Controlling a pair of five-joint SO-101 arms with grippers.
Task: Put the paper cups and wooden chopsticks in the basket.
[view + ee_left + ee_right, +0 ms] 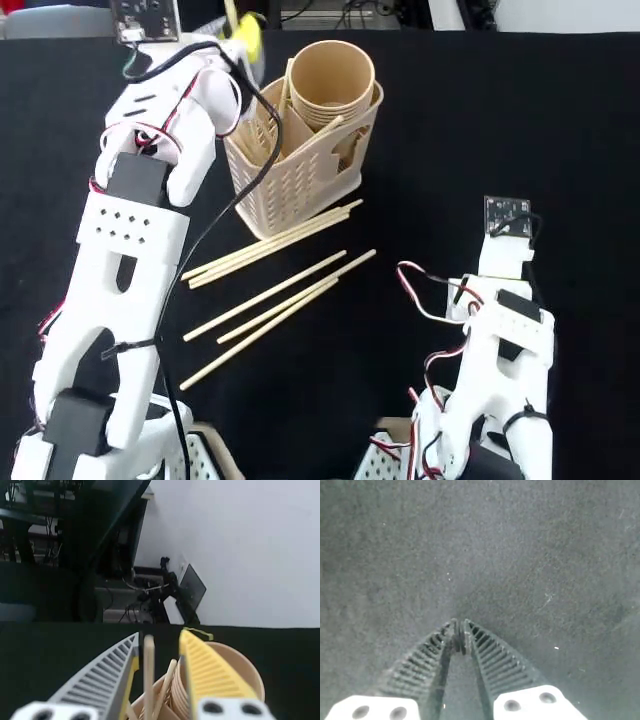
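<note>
At the lower right of the high view the right arm sits folded; its right end effector [459, 630] is closed on nothing above the bare black table [520, 120]. In the middle of the frame several loose chopsticks [270, 300] lie fanned on the table, the farthest touching the basket's foot. At upper centre, the basket [300, 185] already holds the stacked cups [332, 75] and some chopsticks. Over it hangs the left end effector [160, 633], open, a chopstick upright between its jaws. Cups look done; the loose chopsticks remain.
</note>
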